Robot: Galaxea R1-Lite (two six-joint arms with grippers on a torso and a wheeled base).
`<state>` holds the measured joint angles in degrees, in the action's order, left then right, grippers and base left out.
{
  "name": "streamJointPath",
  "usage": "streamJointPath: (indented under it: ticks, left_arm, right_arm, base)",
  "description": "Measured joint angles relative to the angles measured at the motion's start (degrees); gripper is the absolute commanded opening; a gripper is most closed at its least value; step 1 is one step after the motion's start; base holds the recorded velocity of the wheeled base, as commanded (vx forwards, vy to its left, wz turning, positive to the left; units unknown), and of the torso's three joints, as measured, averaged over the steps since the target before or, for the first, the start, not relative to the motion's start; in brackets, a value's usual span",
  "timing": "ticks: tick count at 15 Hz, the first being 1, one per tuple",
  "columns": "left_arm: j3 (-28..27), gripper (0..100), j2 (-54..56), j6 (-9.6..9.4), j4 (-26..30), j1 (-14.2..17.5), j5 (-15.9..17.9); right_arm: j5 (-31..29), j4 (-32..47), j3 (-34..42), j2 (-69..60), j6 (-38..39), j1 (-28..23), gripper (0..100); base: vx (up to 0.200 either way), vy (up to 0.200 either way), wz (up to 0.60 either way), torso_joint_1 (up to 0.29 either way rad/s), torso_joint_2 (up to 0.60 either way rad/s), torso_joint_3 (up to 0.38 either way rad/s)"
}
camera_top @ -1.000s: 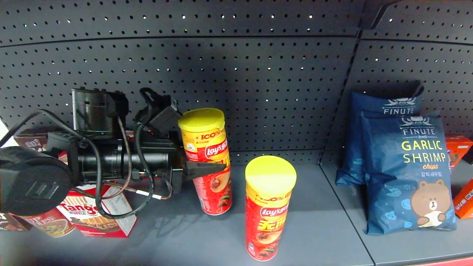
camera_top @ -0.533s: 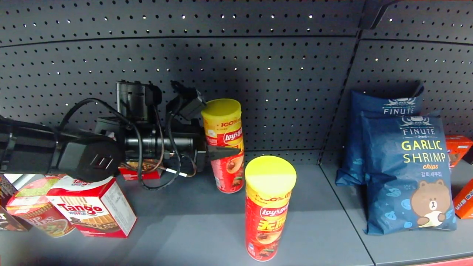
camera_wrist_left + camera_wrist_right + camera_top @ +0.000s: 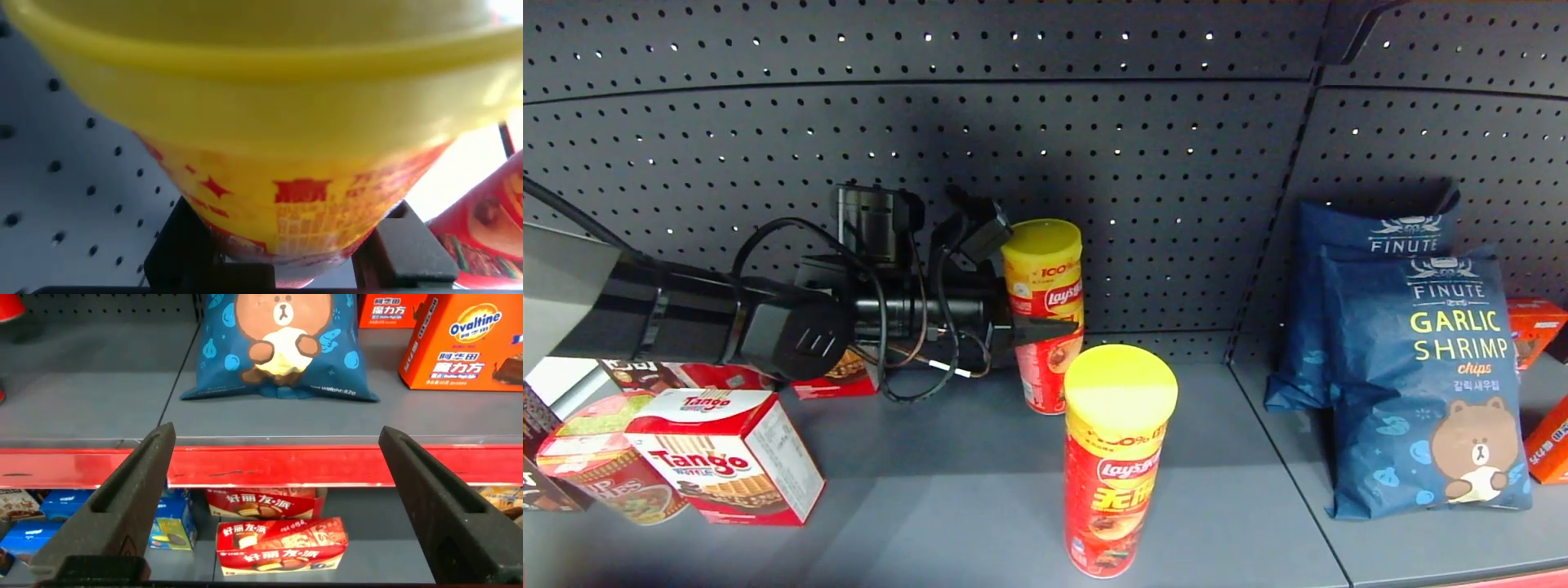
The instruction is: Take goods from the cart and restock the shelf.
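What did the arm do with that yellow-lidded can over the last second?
The left gripper, shut on the held can, carried it rightward and deeper toward the pegboard, ending behind the front can. The front can, blue chip bags and wafer box stayed put.

held chip can (image 3: 1049,286) farther back, rightward

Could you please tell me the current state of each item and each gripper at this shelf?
left gripper: shut on the held chip can.
right gripper: open, empty.
held chip can: upright, lid on, clamped at mid-height.
front chip can: upright, lid on, standing free on the shelf.
front blue chips bag: upright, leaning on the rear bag.
wafer box: closed, standing on the shelf.
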<state>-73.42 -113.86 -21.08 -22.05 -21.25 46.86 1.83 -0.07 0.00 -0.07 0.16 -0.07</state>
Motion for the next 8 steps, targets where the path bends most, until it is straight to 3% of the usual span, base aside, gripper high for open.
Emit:
streamJointPath:
  ticks: [8]
  left_arm:
    - [-1.71, 0, -3.21, -0.89, -0.06, -0.17, -0.01]
  right_arm:
    - [0.00, -0.04, 0.00, 0.00, 0.02, -0.02, 100]
  base:
    - [0.000, 0.000, 0.00, 0.000, 0.00, 0.000]
